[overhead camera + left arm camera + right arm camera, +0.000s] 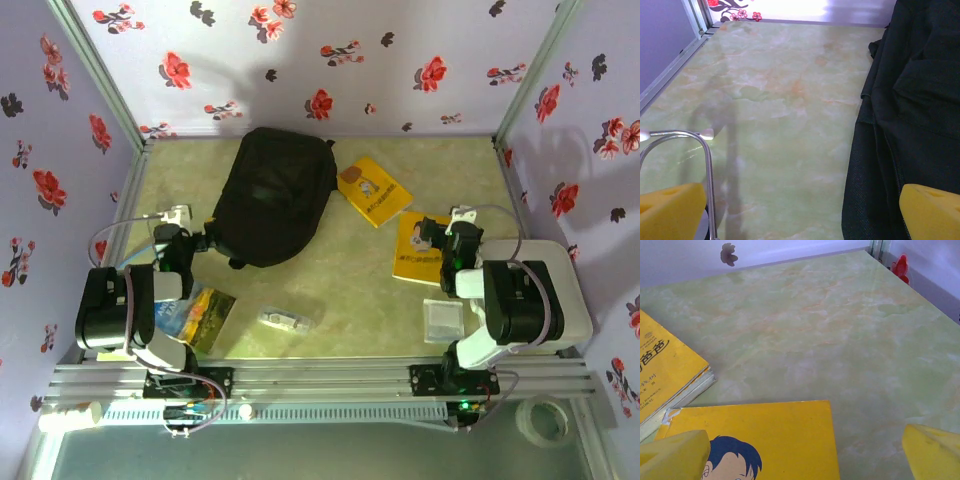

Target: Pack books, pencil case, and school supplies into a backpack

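The left gripper [197, 241] is hanging with its jaws wide apart and empty, the black backpack [275, 195] lying just at its three o'clock. The right gripper [430, 236] is gaping empty over one yellow book [412, 264], the other yellow book [374, 190] sitting at its eleven o'clock. The blue book [205, 315] is lying at the left gripper's six o'clock, and the pencil case [284, 320] is resting toward the table's [340, 280] six o'clock edge.

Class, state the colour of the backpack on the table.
The backpack is black; the top external view shows it best.

The backpack [275, 195] is black, the books [374, 190] yellow, the table [350, 290] marbled green.
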Motion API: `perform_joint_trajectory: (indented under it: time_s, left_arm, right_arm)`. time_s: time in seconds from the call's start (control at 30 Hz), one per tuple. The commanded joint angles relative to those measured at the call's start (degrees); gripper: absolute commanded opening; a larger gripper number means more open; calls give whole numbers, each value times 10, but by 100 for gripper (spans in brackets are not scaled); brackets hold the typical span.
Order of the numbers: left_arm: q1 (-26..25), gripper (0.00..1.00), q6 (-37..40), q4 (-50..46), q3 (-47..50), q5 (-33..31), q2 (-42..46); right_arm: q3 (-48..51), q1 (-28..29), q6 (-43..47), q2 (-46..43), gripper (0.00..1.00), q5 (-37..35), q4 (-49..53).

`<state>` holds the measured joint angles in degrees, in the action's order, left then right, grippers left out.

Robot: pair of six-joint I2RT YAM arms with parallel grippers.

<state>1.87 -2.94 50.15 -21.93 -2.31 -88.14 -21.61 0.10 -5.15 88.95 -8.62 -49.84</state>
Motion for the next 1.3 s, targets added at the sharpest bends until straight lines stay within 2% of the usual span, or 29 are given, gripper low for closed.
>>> perform_joint_trajectory:
  time_s: [0.0, 0.9, 0.93, 1.0, 1.13, 1.27]
  left_arm:
    - [-5, 100, 7, 0, -8, 5, -4]
    - [-4, 100, 7, 11, -4, 0, -1]
    - [-5, 100, 7, 18, 3, 0, 5]
    - [-5, 100, 7, 11, 11, -4, 32]
    - [-6, 100, 5, -97, -12, -25, 113]
    - [-9, 100, -37, -190, -53, -40, 181]
  right_arm:
    - [-1, -3, -10, 3, 99, -10, -17]
    - [1, -2, -7, 0, 99, -10, -23]
    - [-2, -2, -8, -10, 99, -14, -12]
    - [-23, -1, -11, -65, 99, -19, 78]
    - [-80, 8, -18, -148, 99, -22, 221]
    - [-154, 32, -78, -183, 99, -12, 346]
